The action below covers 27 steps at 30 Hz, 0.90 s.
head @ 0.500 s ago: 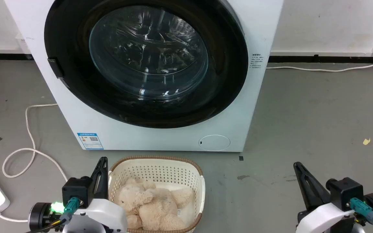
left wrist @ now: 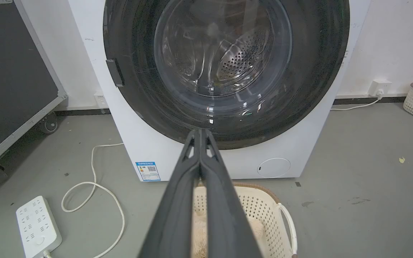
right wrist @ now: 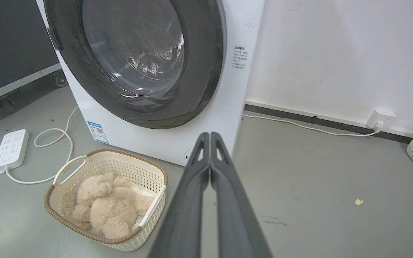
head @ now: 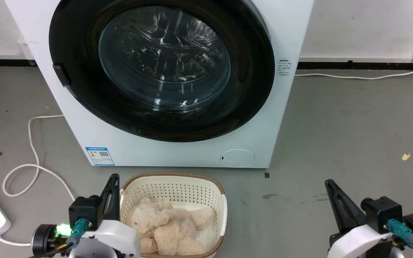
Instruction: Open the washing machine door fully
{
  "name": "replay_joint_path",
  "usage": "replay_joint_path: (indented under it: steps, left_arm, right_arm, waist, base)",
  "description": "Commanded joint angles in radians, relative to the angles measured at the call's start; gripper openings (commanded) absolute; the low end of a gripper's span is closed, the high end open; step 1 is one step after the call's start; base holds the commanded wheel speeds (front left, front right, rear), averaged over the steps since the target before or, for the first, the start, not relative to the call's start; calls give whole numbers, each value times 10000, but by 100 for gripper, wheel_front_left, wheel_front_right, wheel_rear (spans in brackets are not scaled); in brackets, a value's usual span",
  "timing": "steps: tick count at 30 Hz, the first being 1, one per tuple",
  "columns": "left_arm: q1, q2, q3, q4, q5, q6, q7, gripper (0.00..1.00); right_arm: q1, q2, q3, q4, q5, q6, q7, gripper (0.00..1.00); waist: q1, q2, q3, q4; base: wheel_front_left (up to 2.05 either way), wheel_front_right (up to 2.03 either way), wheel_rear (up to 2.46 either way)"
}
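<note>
The washing machine door [head: 253, 89] is seen at upper centre, well apart from the clenched, empty left fingers [head: 112, 193] and right fingers [head: 336, 202].

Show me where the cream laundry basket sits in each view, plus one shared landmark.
Head view: laundry basket at bottom centre, before the washing machine.
Left wrist view: laundry basket at bottom centre, partly behind the left hand.
Right wrist view: laundry basket at lower left, plush toy inside.
Shared landmark: blue label on the machine's lower front.
</note>
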State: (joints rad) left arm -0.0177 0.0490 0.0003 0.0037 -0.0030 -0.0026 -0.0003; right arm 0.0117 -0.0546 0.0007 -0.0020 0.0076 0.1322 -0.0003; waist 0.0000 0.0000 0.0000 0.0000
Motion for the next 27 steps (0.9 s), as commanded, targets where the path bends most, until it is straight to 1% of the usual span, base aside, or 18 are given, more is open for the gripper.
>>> replay_joint_path:
  steps: [1, 10, 11, 27]
  left_arm:
    - [177, 12, -3, -37, 30, 26, 3, 0]
    - [177, 12, -3, -37, 30, 26, 3, 0]
    - [-3, 0, -6, 4, 0, 0, -1, 100]
    - [32, 0, -143, -37, -66, 127, -265, 100]
  right_arm:
    - [-117, 43, -7, 20, -76, -15, 3, 0]
    - [-117, 43, -7, 20, -76, -15, 3, 0]
    - [3, -2, -4, -2, 5, 2, -1, 100]
    - [26, -24, -48, -42, 105, 0, -265, 100]
  waist:
    - [0, 0, 0, 0]
    - [0, 0, 0, 0]
    - [0, 0, 0, 0]
    - [0, 0, 123, 31]
  base:
    - [0, 0, 0]
    - [0, 0, 0]
    - [0, 0, 0]
    - [0, 0, 0]
